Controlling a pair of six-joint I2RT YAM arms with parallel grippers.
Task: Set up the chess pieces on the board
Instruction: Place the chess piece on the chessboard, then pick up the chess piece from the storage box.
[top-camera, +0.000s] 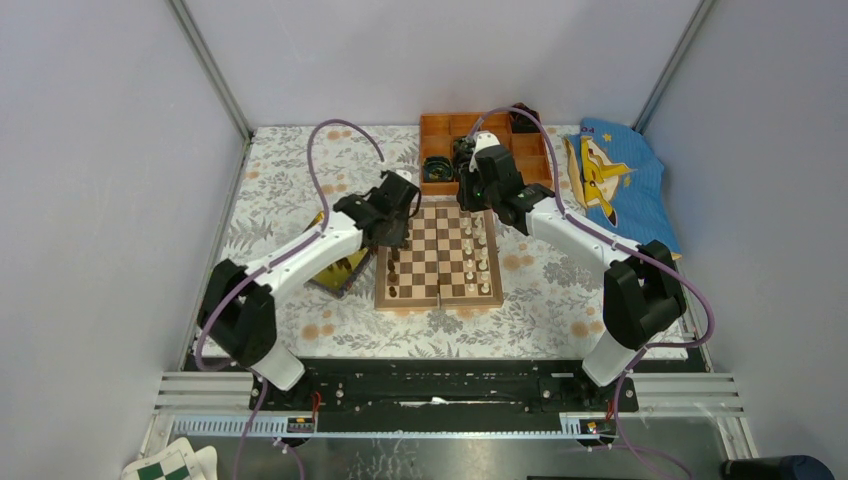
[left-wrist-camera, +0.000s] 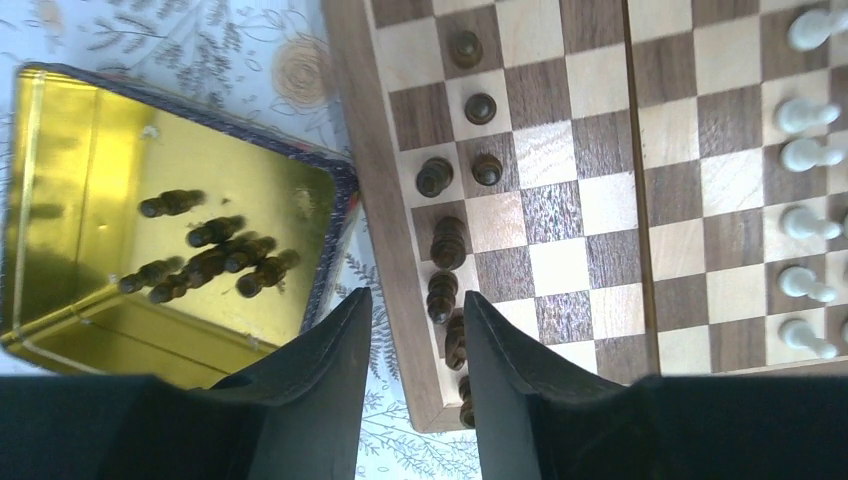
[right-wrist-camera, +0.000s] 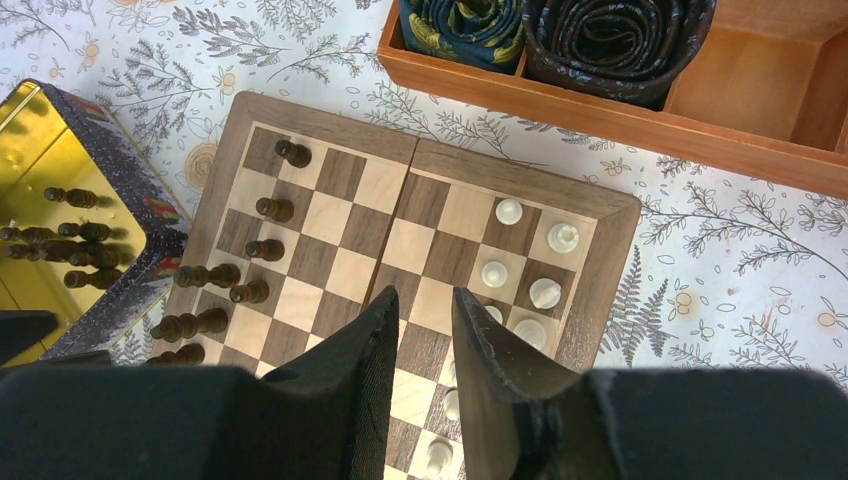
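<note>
One blue cloth (top-camera: 640, 190) near the board (top-camera: 440, 302), its lettering unreadable.

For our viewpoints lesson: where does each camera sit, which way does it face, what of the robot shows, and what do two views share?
Top external: above and behind the robot, facing down at the table; left arm, right arm and board show.
Left wrist: on the left arm, looking down past the left tool at dark pieces and gold tray.
Right wrist: on the right arm, looking down past the right tool at the board and orange box.
Shared: both wrist views show the tray.
</note>
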